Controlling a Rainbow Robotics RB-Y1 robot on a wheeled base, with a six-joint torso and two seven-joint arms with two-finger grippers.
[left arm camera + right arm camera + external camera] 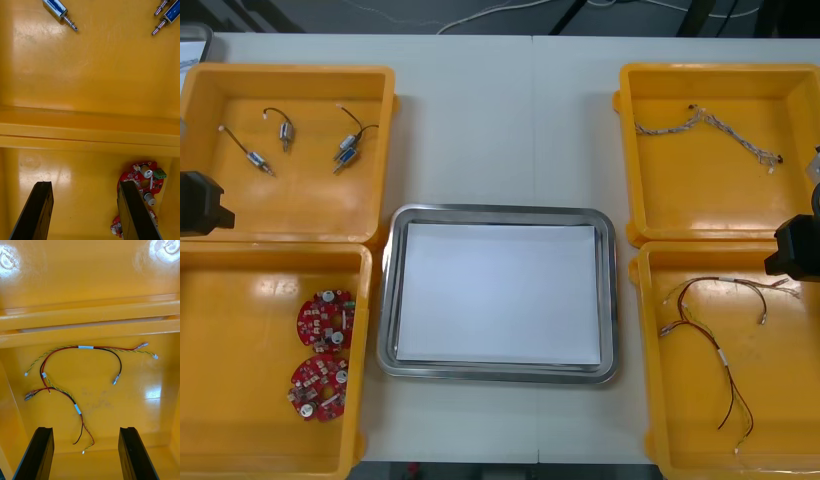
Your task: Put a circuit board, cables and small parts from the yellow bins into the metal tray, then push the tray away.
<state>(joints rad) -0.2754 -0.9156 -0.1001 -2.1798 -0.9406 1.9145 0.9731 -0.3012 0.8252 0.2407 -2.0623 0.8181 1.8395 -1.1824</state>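
Your left gripper (86, 213) hangs with its black fingers (37, 213) spread wide over the near left yellow bin (75, 168), with a round red circuit board (144, 182) just beside one finger, not between the two. Between the bins the metal tray (498, 213) sits on the surface (500, 120), white inside and holding nothing, so I judge you are at the first pick. Your right gripper (86, 453) is likewise spread above the red and yellow cable (86, 347) in the near right yellow bin (90, 315); next, centre one gripper on its target and descend before closing.

electronics workshop: yellow bins (290, 215) of circuit boards (326, 320), cables (85, 347), small metal parts (285, 132).
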